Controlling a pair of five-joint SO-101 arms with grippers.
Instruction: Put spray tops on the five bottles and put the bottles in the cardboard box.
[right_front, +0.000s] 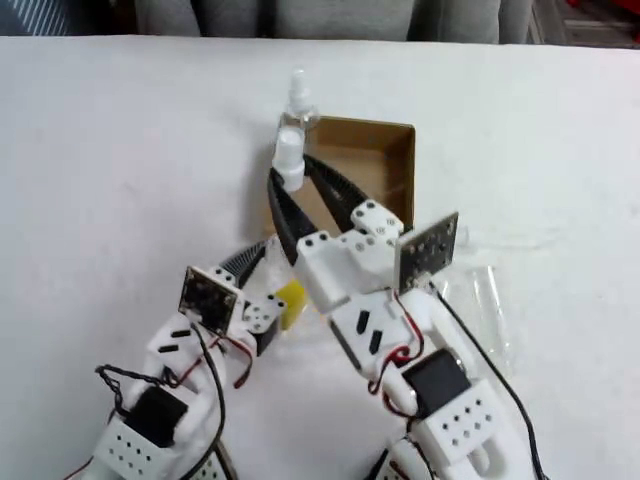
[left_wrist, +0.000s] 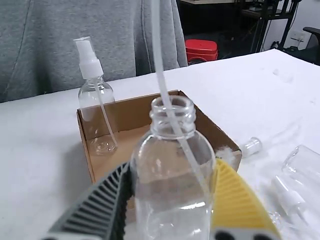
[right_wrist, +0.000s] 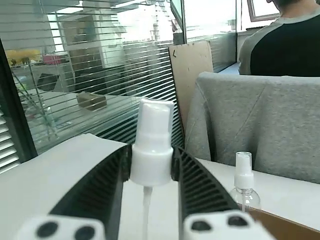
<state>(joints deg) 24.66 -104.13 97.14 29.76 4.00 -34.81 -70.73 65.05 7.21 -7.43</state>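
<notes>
Grips open clear bottle (left_wrist: 170, 155) round its belly in left gripper (left_wrist: 172, 210) jaws, near cardboard box (left_wrist: 86, 135). Pinches spray top (right_wrist: 151, 135) by its collar in right gripper (right_wrist: 150, 170) jaws, tube (left_wrist: 167, 95) threading the neck. Probably light, slick, crushable: calls for gentle hold.

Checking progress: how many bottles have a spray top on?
1: the capped bottle at the cardboard box's far corner. The bottle in the left gripper is open-necked; the right gripper holds a spray top above it. The loose bottles beside the box are hard to judge.
</notes>
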